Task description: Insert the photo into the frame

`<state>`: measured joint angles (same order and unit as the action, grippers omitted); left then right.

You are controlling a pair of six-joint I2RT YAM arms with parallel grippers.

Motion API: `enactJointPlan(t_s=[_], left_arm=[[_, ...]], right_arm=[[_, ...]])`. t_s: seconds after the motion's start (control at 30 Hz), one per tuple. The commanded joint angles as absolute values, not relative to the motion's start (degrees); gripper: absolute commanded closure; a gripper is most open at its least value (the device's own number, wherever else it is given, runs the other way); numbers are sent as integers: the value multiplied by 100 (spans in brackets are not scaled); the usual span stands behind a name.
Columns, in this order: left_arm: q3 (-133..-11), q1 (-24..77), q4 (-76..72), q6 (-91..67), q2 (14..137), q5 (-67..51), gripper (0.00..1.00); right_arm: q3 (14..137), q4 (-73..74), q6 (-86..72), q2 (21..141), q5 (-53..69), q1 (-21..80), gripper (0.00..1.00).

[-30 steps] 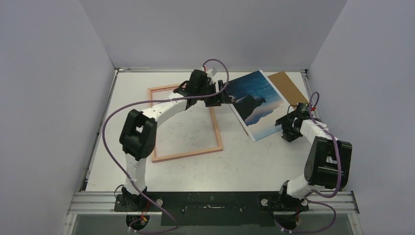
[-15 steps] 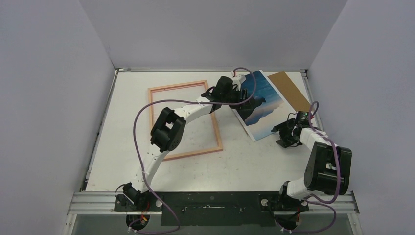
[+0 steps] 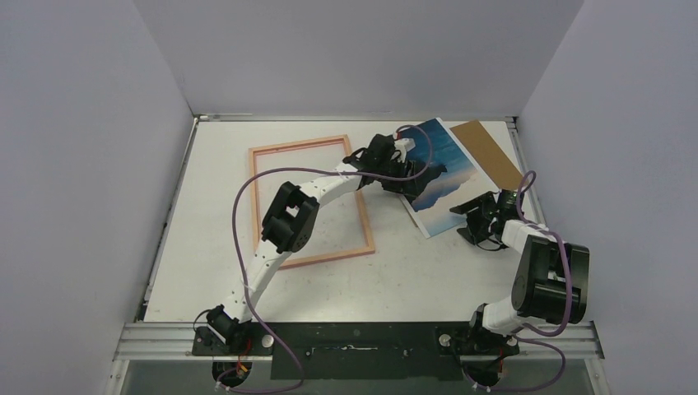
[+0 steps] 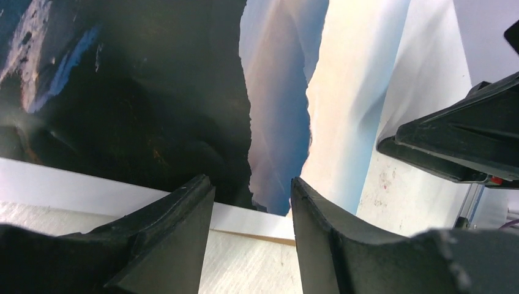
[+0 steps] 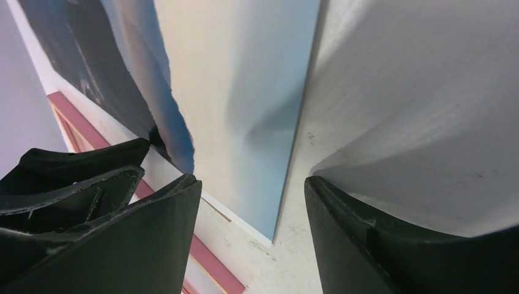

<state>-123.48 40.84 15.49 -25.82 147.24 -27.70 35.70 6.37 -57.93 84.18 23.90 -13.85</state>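
The photo (image 3: 445, 169), a blue seascape with dark cliffs, lies face up at the back right of the table. It also shows in the left wrist view (image 4: 275, 92) and in the right wrist view (image 5: 245, 92). The pink frame (image 3: 363, 216) lies flat to its left, and a piece shows in the right wrist view (image 5: 214, 269). My left gripper (image 3: 407, 188) is open over the photo's near left edge (image 4: 252, 205). My right gripper (image 3: 466, 220) is open and empty at the photo's near right corner (image 5: 251, 214).
A plain brown backing board (image 3: 486, 150) lies at the back right, partly under the photo. The table's back rail (image 3: 354, 118) and right edge are close by. The left arm reaches across the frame's far right corner.
My left gripper has moved right from the frame's edge onto the photo's near left edge. My right gripper has slid left and down to the photo's near right corner.
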Motion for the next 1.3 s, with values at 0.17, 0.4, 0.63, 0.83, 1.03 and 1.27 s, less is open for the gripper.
enactJointPlan(t_s=[0.17,0.4,0.63,0.83,1.03,1.27], left_arm=[[-13229,4122,3680,-2161,15272,-2001,52],[-13343,4115,3903,-2177,15372,-1999,52],[-13435,4115,4044,-2157,15456,-1988,52],[-13548,4113,4139,-2155,15529,-1973,52],[-13620,4102,4173,-2141,15576,-1986,52],[-13694,4071,4168,-2199,15662,-2039,52]], right_arm=[[3030,-822,-6016,8713,2778,-1406,32],[2669,-2642,-6734,8971,3315,-1406,32],[2405,-4302,-7394,9260,3635,-1397,31],[2296,-5163,-7720,9409,3784,-1393,31],[2384,-4488,-7137,9016,3777,-1343,28],[2606,-3771,-6678,8651,3753,-1212,23]])
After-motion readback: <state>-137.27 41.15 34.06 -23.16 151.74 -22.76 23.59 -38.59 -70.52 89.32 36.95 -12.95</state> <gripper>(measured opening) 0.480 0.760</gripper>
